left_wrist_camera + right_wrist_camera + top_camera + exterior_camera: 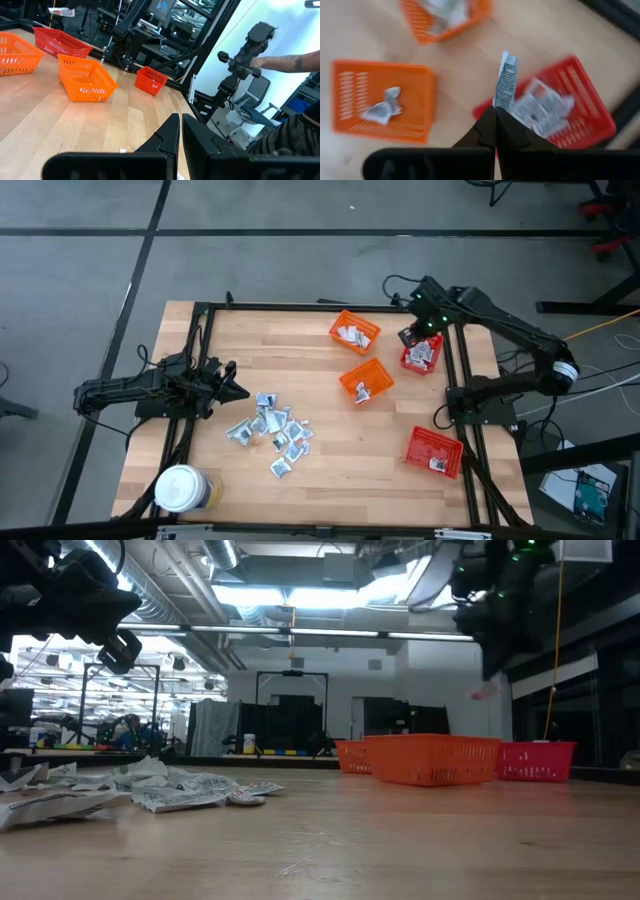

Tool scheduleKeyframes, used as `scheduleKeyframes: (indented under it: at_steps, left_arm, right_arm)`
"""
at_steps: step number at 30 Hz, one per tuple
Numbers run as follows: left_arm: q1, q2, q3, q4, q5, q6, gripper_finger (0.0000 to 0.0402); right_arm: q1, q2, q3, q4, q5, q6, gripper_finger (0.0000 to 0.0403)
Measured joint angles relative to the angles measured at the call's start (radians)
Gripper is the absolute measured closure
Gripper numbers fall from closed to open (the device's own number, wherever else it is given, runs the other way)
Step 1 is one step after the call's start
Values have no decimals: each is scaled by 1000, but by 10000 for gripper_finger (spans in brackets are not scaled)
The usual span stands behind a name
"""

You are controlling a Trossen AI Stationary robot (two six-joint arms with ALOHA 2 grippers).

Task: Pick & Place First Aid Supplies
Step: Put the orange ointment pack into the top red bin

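The first aid supplies are small silvery-white sachets. A pile of them (270,430) lies on the wood table in front of my left gripper (236,390), which is shut and hovers above the table's left side. My right gripper (495,117) is shut on one sachet (506,82) above the red basket (422,356) at the table's far right. That basket holds several sachets (545,107). More sachets lie in the two orange baskets (355,332) (366,380). In the low view the held sachet (485,690) shows well above the baskets. My right gripper pinches the sachet by its lower end (501,104) between the two fingertips. The sachet stands out past the fingertips, edge-on and lifted clear, over the inner rim of the red basket (580,65).
A second red basket (435,450) with one packet sits near the table's right near corner. A white-lidded round jar (182,490) stands at the left near corner. Bare wood lies between the pile and the baskets. A person's arm (280,62) shows beyond the table.
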Motion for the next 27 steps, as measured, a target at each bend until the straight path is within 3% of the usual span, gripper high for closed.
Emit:
scheduleKeyframes:
  at_steps: [7, 15, 27]
  left_arm:
    - [0, 0, 0, 0, 0, 0, 386]
    - [0, 0, 0, 0, 0, 0, 386]
    - [0, 0, 0, 0, 0, 0, 386]
  right_arm:
    - [-18, -105, -161, -1, 58, 197, 401]
    - [-19, -131, -256, 11, 84, 254, 395]
    - [-18, -131, -271, 23, 137, 266, 308]
